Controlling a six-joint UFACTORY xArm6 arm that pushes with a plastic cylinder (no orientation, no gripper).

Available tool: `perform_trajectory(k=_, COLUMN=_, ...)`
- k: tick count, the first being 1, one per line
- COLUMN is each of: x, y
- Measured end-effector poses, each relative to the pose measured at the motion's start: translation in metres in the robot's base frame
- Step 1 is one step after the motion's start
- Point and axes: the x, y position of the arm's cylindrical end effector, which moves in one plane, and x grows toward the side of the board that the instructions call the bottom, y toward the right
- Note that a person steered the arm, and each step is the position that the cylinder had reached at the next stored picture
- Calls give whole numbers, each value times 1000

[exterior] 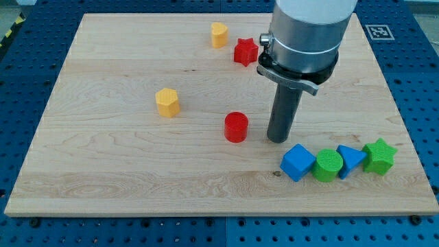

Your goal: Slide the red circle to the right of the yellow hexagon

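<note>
Just right of the red circle point(236, 127), my tip point(278, 139), apart from it; yellow hexagon point(167, 102) well left.

A pale wooden board point(123, 171) lies on a blue perforated bench point(31, 62); a fiducial marker point(376, 31) sits at the frame's upper right.

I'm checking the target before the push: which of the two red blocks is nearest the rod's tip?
The red circle, just to the view's left of my tip. The other, a red star, sits far up near the view's top beside the yellow heart.
</note>
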Motion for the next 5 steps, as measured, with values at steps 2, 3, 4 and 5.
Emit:
perform_trajectory(k=2, x=-13, y=-54)
perform_trajectory(k=3, x=-4, y=-47)
perform_trajectory(k=4, x=12, y=-56)
perform_trajectory(k=5, x=12, y=-79)
